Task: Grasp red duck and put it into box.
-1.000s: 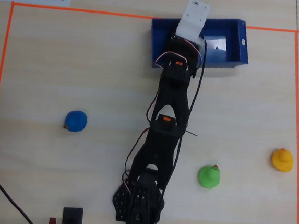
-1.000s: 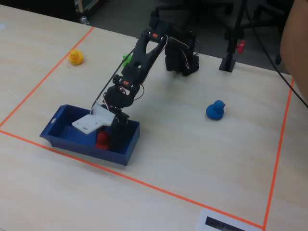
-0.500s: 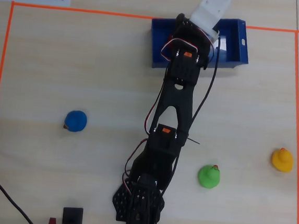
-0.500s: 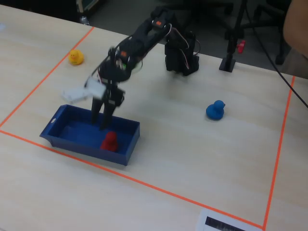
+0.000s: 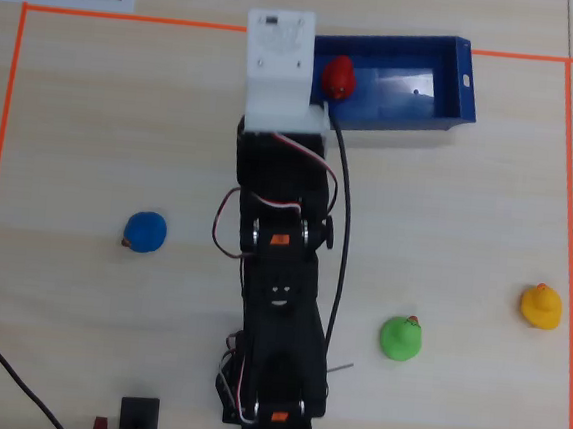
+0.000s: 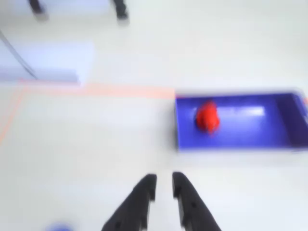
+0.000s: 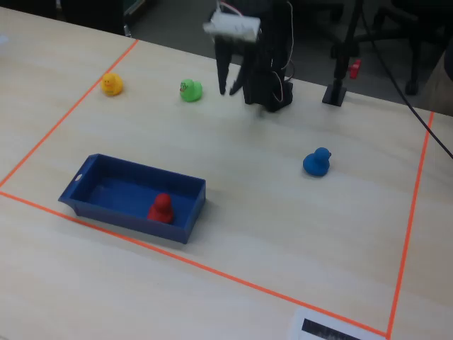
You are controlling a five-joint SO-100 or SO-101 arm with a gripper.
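Note:
The red duck sits upright inside the dark blue box, near its left end in the overhead view. It also shows in the wrist view in the box, and in the fixed view near the right end of the box. My gripper is raised above the table, short of the box, with its black fingers slightly apart and nothing between them. In the fixed view it hangs high, well back from the box. In the overhead view the white wrist mount hides it.
A blue duck lies left of the arm, a green duck and a yellow duck lie to the right. Orange tape frames the work area. The arm's base stands at the table's far side in the fixed view.

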